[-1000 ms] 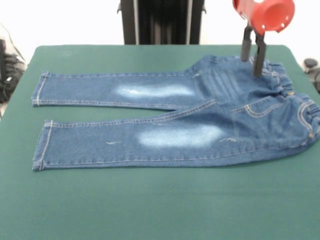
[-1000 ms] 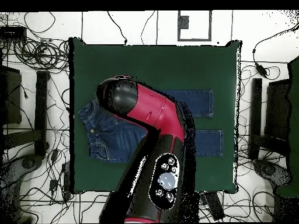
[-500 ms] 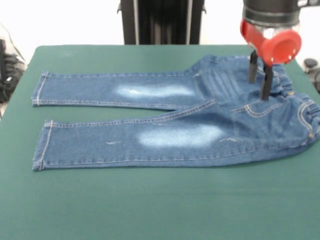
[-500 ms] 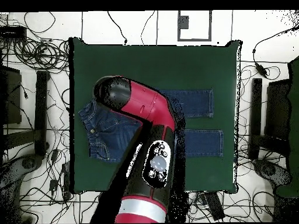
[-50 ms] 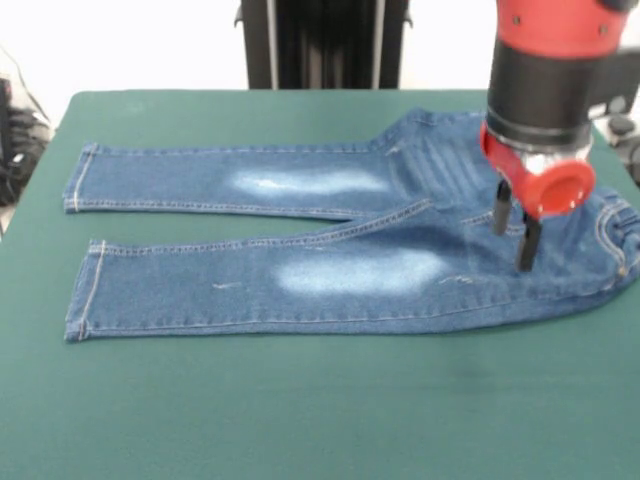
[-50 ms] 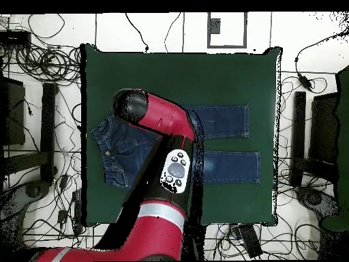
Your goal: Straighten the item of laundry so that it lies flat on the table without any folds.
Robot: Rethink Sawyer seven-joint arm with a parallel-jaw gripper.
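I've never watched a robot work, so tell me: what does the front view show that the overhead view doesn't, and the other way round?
Only the front view shows the gripper, its two dark fingers apart over the hip of the jeans, and the whitish thigh patches. The overhead view shows far more of the tangled cables on the floor around the table. Both show the jeans spread on the green table under the red arm.
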